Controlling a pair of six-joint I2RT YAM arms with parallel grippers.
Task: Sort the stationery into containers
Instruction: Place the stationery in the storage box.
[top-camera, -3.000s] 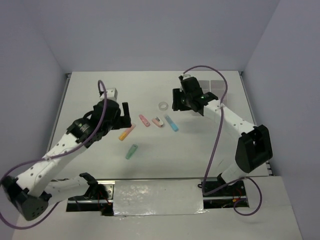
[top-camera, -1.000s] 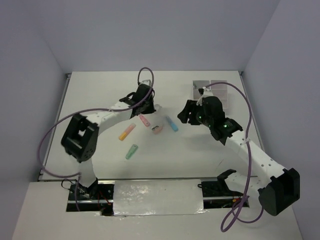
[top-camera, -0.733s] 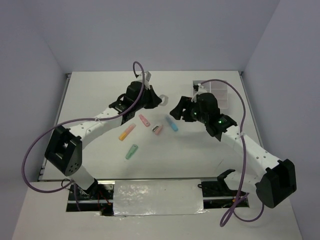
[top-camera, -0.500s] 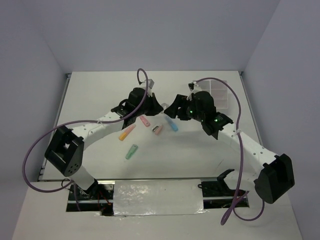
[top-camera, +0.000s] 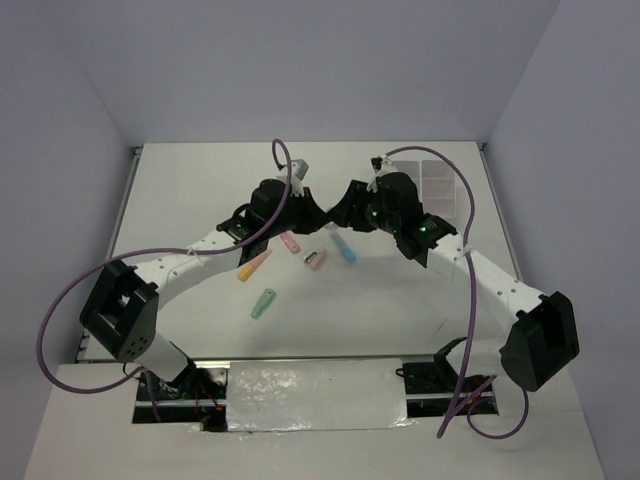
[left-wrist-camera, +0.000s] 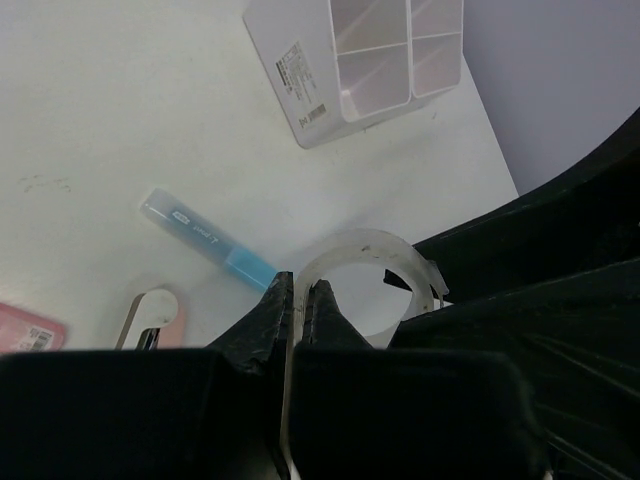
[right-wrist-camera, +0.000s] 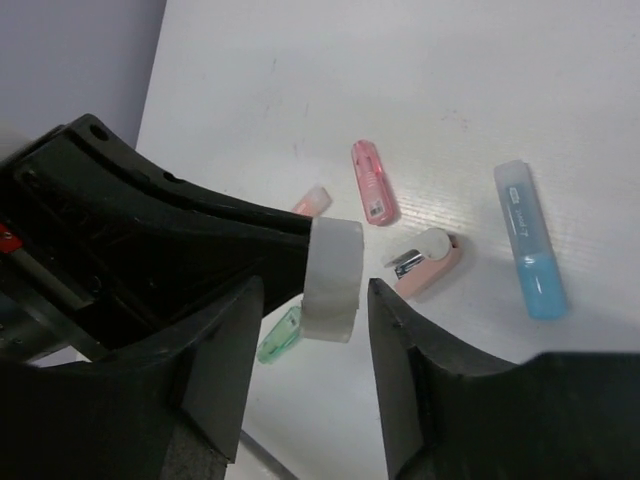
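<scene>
From above, the 2 arms reach inward and their jaws meet in the upper middle of the frame, the left jaws on the left and the right jaws on the right, almost touching. The tape ring cannot be made out here. Just below them, 5 pieces lie on the counter (top-camera: 200, 190): a pink stick (top-camera: 291, 243), a pink-and-white piece (top-camera: 314, 260), a blue stick (top-camera: 343, 247), an orange stick (top-camera: 253, 265) and, lowest, a green stick (top-camera: 264, 303). The divided box (top-camera: 437, 187) sits at upper right, well apart from them.

In the left wrist view, the left jaws are clenched on the wall of the tape ring (left-wrist-camera: 360, 240), its translucent band pinched between the 2 fingertips (left-wrist-camera: 275, 310) at lower centre. The blue stick lies left of centre, and the box is at the top edge.

In the right wrist view, the ring sits at centre, gripped by the left jaws coming in from the left. The right jaws are released, their 2 fingers (right-wrist-camera: 215, 370) spread to either side of the ring. Whether they touch it cannot be told. The sticks lie on the counter toward the upper right.
</scene>
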